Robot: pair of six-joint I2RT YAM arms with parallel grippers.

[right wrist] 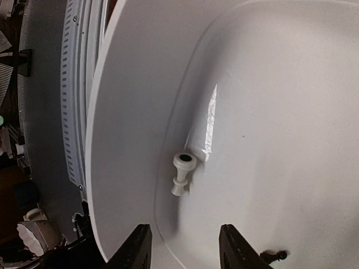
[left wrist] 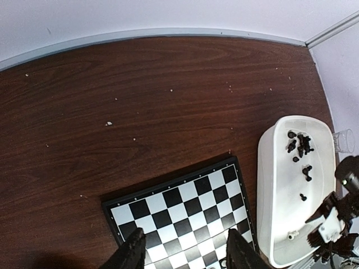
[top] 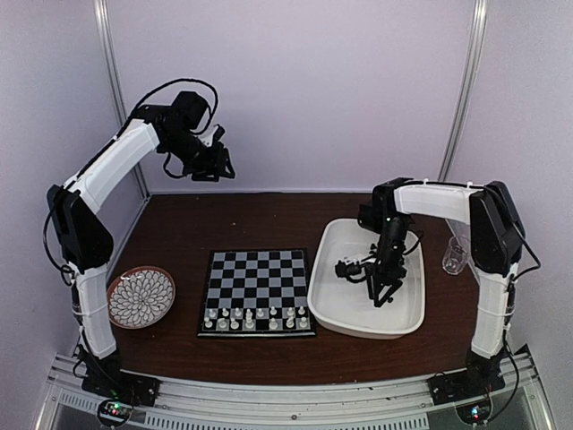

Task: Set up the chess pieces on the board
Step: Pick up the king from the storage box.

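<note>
2 hands gape empty: right hand (right wrist: 184,235) by white piece (right wrist: 182,174) in tray (right wrist: 129,112), left hand (left wrist: 185,238) raised.

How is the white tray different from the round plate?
The tray is plain white and oblong; the plate is round with a petal pattern. The tray has tall walls and holds chess pieces; the plate is shallow, with none on it. Both sit on the table beside the board.
</note>
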